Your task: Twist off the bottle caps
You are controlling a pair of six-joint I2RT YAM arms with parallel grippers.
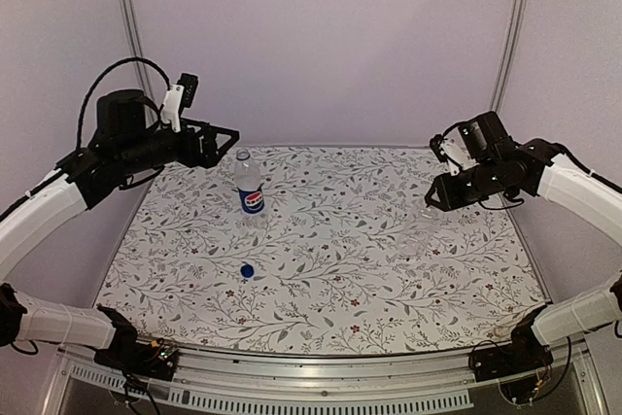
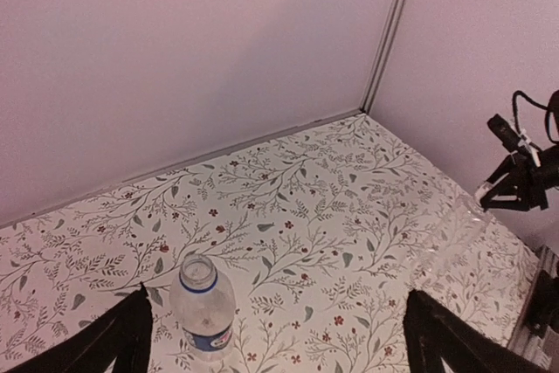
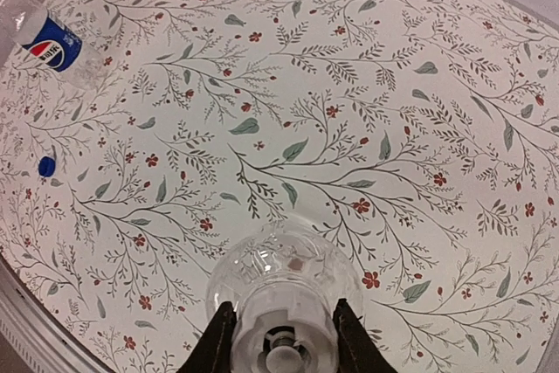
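Nearest the front edge of the floral-patterned worktop [image 1: 389,279], left of middle, the small bright blue plastic screw cap [image 1: 248,270] lies loose, so that's one off, by the look of it. Further in, towards the right edge, the plain clear plastic bottle [image 3: 279,272] is tilted. The right claw [image 1: 434,196] is on it from above, jaws closed on the whitish round screw cap [image 3: 284,329] with a finger pressed to each side. That's the place to grip, the cap's rim. The bottle looks empty, thin-walled and very light. With nothing holding its body, I'd expect it to spin or tip with the twist. Back towards the far-left corner, the clear plastic bottle with the blue Pepsi label band [image 1: 249,190] stands upright, mouth open. Near its top, on the left, the left claw [image 1: 228,140] hangs spread wide, holding nothing.
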